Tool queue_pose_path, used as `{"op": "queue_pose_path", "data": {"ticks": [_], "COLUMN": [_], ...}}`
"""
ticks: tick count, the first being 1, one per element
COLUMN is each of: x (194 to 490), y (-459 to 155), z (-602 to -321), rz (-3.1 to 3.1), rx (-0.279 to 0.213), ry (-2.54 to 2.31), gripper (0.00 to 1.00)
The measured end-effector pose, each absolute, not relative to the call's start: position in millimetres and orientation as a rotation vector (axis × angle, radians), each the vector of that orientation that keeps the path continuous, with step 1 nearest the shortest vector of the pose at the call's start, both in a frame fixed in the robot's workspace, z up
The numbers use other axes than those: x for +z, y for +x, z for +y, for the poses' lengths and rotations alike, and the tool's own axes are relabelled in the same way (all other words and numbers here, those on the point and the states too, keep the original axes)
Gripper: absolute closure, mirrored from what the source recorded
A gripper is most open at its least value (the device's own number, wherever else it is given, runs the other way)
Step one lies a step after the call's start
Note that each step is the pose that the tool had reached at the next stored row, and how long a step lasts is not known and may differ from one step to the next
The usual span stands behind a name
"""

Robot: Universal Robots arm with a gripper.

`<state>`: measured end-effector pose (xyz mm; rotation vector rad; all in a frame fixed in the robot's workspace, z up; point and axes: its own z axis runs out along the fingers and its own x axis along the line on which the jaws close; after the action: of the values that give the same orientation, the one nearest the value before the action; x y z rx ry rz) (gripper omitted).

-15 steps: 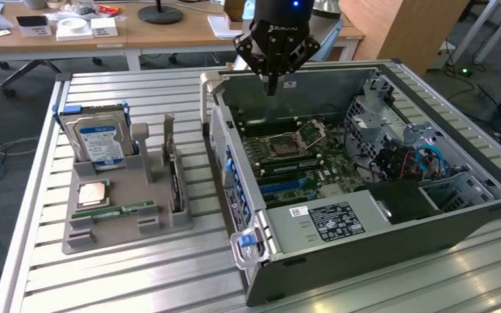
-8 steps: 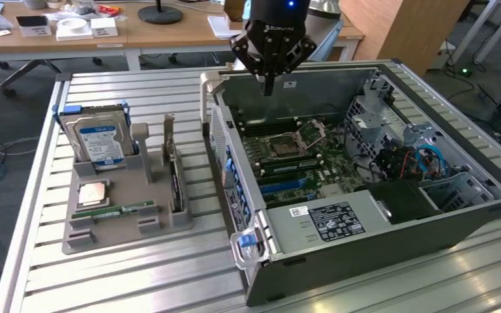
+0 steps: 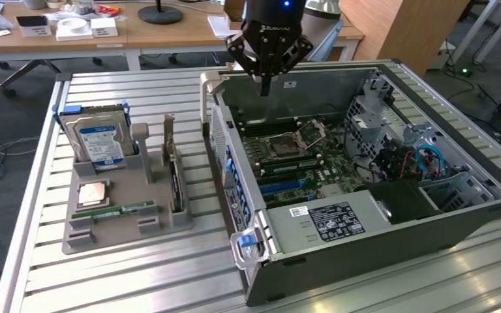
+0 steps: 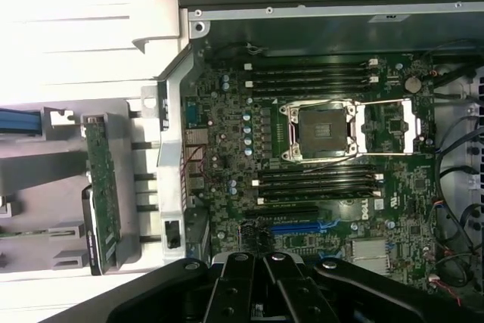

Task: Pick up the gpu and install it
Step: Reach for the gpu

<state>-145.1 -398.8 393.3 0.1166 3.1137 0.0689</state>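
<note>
Open steel computer case (image 3: 390, 218) on slatted metal table (image 3: 102, 283); grey plastic holder (image 3: 111, 231) beside it, exterior view's left; thin green gpu card (image 3: 177, 186) standing in holder's case-side slot

exterior cam: high, off the desk (image 3: 102, 287), angled down, mid range, whole open computer case (image 3: 390, 261) plus parts tray (image 3: 115, 235). wrist cam: above end effector (image 4: 261, 262), close, straight down into case. shared: motherboard (image 3: 320, 163), tray edge.
</note>
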Motion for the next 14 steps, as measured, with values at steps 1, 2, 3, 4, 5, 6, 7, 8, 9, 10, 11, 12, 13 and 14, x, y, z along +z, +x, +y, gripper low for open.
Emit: {"op": "queue_pose_path", "data": {"ticks": [1,2,3,4,5,6,7,8,9,10,11,12,13,14], "x": [393.3,393.3,393.3,393.3,393.3,393.3,393.3,393.3,393.3,393.3,393.3,393.3,393.3,393.3], "y": [-145.8,-146.4,-147.0,-147.6,-148.4,-149.1,-149.9,-150.7,-151.6,-152.6,-153.6,-154.6,-155.7,-156.8], "z": [-398.8,-398.8,-398.8,-398.8,-398.9,-398.9,-398.9,-398.9,-398.9,-398.9,-398.9,-398.8,-398.9,-398.9], "rz": [3.114,3.114,3.114,3.114,3.114,3.114,3.114,3.114,3.114,3.114,3.114,3.114,3.114,3.114], "rx": [0.069,0.069,0.069,0.069,0.069,0.069,0.069,0.069,0.069,0.069,0.069,0.069,0.069,0.069], "ry": [0.117,0.117,0.117,0.117,0.116,0.116,0.117,0.117,0.117,0.117,0.116,0.117,0.117,0.117], "gripper": [0.89,0.89,0.89,0.89,0.89,0.89,0.89,0.89,0.89,0.89,0.89,0.89,0.89,0.89]}}
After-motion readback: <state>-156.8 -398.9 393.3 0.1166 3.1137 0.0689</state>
